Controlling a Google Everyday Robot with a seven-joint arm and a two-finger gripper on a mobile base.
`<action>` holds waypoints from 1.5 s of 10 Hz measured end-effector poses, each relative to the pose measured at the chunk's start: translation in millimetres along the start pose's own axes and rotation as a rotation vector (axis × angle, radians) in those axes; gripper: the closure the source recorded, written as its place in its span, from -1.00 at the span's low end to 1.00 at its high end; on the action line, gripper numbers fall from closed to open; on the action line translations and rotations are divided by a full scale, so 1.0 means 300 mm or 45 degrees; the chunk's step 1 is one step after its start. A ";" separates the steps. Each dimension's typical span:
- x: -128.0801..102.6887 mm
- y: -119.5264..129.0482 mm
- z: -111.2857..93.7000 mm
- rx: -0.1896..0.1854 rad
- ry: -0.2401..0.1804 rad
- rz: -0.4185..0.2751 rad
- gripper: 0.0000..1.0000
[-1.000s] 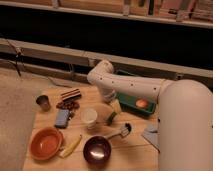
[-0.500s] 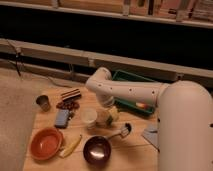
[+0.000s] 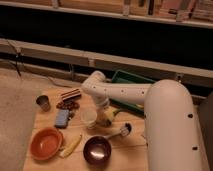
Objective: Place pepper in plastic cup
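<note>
The hand [image 3: 104, 119] sits low over the bench [image 3: 50, 97] just right of the plastic cup [image 3: 89, 118], its grip impossible to tell, with what seems the pepper [image 3: 113, 114] beside it and not yet in the cup.

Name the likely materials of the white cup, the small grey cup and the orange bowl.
White cup: matte, pale, likely plastic. Small grey cup: slight sheen, probably metal. Orange bowl: smooth, uniform; plastic or glazed ceramic. End effector hangs beside the white cup.
</note>
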State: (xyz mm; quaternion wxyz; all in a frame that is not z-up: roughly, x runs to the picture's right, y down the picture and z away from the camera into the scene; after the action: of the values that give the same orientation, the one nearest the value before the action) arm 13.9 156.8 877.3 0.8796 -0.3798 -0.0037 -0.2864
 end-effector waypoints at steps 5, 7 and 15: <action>-0.028 0.038 0.000 0.045 0.057 0.069 -0.60; -0.031 0.061 -0.004 0.057 0.070 0.094 -0.60; -0.018 0.102 0.054 0.030 0.086 0.162 -0.51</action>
State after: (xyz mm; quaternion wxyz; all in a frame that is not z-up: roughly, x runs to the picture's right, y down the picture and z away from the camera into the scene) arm 28.3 187.1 867.3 0.9001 -0.3589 0.0467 -0.2426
